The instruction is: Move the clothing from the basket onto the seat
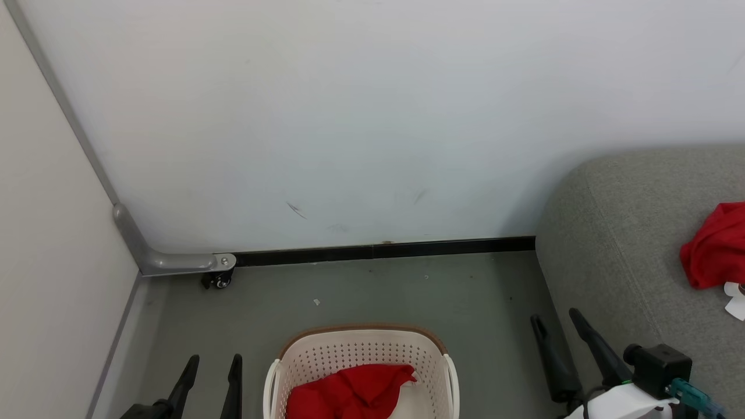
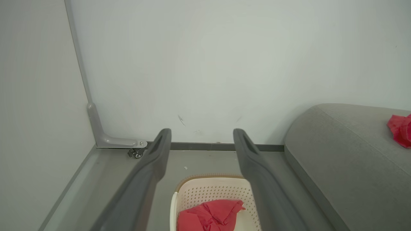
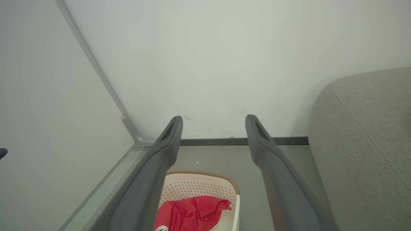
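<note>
One crumpled red garment (image 1: 349,393) in basket (image 1: 361,351), 2nd garment (image 1: 716,244) on seat (image 1: 628,233).

Shows matt perforated plastic in the basket (image 1: 361,352), soft creased cloth in the red clothing (image 1: 349,393), coarse woven fabric on the seat (image 1: 617,250).

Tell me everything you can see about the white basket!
The basket is cream-white plastic with rows of little holes in its walls, a brown rim and a white handle on each side. It stands upright on the grey floor, left of the seat and not touching it. A crumpled red garment lies inside. The basket's near end is out of frame.
</note>
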Motion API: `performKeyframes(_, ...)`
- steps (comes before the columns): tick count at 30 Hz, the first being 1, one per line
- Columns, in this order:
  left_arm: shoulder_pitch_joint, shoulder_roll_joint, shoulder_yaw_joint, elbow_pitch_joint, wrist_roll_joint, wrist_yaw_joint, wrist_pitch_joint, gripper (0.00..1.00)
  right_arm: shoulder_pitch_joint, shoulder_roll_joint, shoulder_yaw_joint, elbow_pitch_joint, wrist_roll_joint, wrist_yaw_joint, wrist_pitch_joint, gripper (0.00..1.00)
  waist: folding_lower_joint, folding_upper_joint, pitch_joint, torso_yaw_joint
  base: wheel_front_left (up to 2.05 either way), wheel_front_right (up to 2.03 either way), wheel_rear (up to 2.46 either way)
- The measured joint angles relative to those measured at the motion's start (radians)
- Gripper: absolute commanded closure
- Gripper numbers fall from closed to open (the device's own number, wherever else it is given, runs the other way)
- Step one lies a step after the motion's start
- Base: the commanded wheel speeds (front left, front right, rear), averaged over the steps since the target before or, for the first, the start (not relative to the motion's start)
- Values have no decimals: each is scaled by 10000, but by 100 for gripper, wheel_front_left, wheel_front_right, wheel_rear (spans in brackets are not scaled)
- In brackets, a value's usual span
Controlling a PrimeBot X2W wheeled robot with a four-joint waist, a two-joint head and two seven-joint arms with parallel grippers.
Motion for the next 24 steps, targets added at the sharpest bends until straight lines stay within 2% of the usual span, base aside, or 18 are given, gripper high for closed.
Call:
performKeyframes(7,-1,0,0,6,0,-29,0,0,10,2,-282,21,-295,0,0,0,0,0,27,-67,0,0,0)
performKeyframes(24,-2,0,-63,4,-17,-27,0,0,151,12,-357,90,-50,0,0,0,0,0,104,-182,0,0,0)
